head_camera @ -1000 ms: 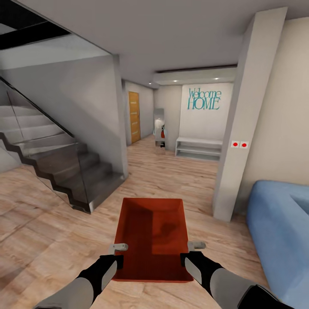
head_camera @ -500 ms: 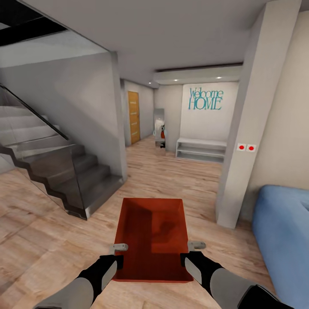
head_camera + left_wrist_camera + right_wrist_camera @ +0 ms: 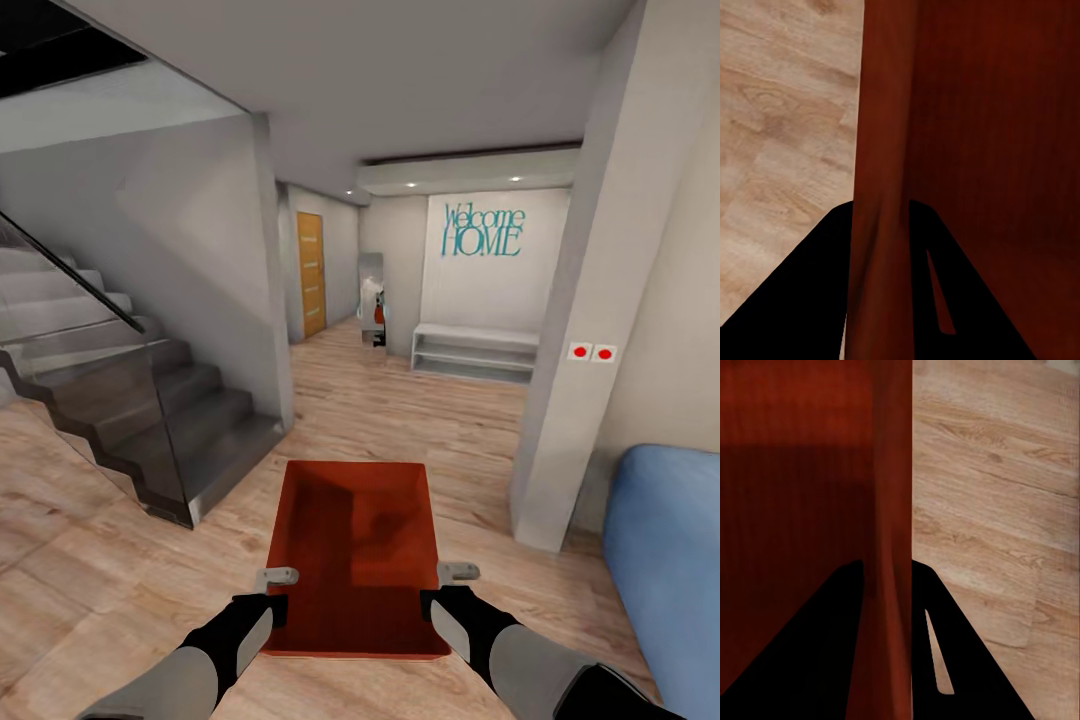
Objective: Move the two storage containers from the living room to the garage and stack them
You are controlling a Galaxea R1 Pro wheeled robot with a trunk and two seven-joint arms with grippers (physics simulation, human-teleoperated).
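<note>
An orange-red storage container [image 3: 355, 555] hangs level in front of me above the light wood plank flooring [image 3: 80, 560], open side up and holding nothing. My left gripper [image 3: 274, 598] is shut on the container's left wall [image 3: 879, 150], one black finger [image 3: 802, 300] on each side of it. My right gripper [image 3: 437, 596] is shut on the right wall [image 3: 894, 510] in the same way, with a finger [image 3: 967, 660] on the outside. In both wrist views the wall runs straight out between the fingers.
A grey staircase [image 3: 130, 400] with a glass balustrade rises at the left. A square pillar [image 3: 580, 330] stands at the right, a blue sofa [image 3: 670, 570] just beyond it. Ahead, a hallway leads to a wooden door [image 3: 311, 273], a white bench [image 3: 472, 352] and a "Welcome HOME" wall sign [image 3: 482, 230].
The whole view has slid forward and a little left: stairs, pillar and sofa have drifted outward and nearer. The container and both grippers keep the same place in the picture.
</note>
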